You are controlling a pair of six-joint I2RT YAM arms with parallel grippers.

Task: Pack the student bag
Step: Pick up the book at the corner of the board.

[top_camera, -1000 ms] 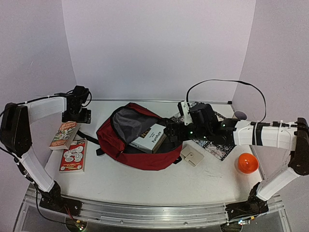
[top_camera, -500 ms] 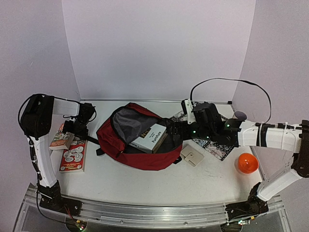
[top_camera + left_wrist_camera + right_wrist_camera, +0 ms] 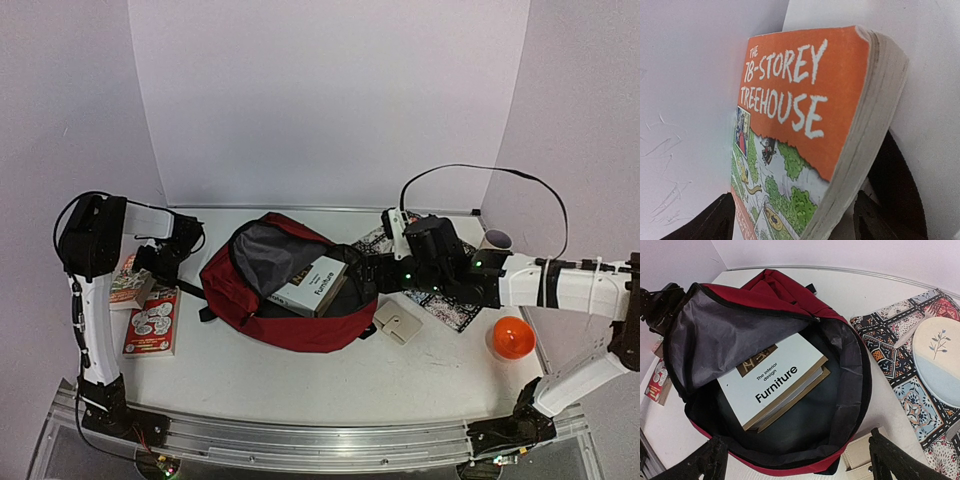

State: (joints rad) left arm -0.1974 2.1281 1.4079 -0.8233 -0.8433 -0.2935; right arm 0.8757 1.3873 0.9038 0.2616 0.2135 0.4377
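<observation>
"Since you can see it all from up high, what is the biggest thing?"

"The white bench (image 3: pixel 300 380). Next is the student bag (image 3: pixel 300 330). It is dark red and lies in the middle of the bench with its mouth wide open."

"What is inside?"

"A big book (image 3: pixel 767 382) that says 'Furniture'. It lies flat on the dark lining."

"And beside the bag?"

"On the right, a patterned cloth (image 3: pixel 900 355) lies near it. On the left is an orange book (image 3: pixel 790 125) called 'The 78-Storey Treehouse'. A red and white book (image 3: pixel 152 322) lies just beside that one."

"Anything small?"

"A little beige case (image 3: pixel 398 322) just beside the bag's right edge, and an orange round thing (image 3: pixel 512 338) far off to the right."

"What about the pincers?"

"The right pincer (image 3: pixel 800 462) hangs over the bag's mouth. Its fingers are far apart and hold nothing. The left pincer (image 3: pixel 790 217) has one finger on each side of the orange book. I cannot tell if they squeeze it."
</observation>
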